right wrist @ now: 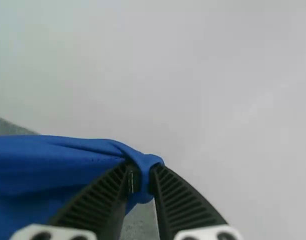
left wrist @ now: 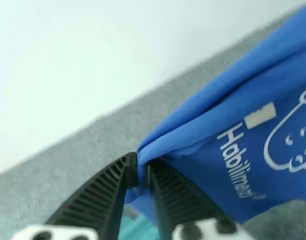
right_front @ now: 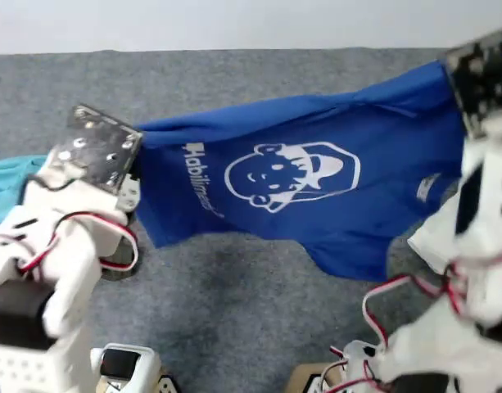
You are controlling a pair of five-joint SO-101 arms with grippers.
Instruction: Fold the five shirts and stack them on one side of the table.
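Blue shirt (right_front: 316, 205): stretched over the table (right_front: 234, 327), left gripper (left wrist: 141, 167) and right gripper (right wrist: 141, 172) each clamped on an opposite end. Hold your pull even; lay it flat before folding.

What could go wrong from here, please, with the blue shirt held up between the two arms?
The left jaws and right jaws each pinch only a small bunch of the blue shirt near their tips; it might slip free if the arms pull it taut.
The shirt hangs unevenly between the arms above the table, so it may land creased.
The teal shirt lies by the left arm and could get dragged.
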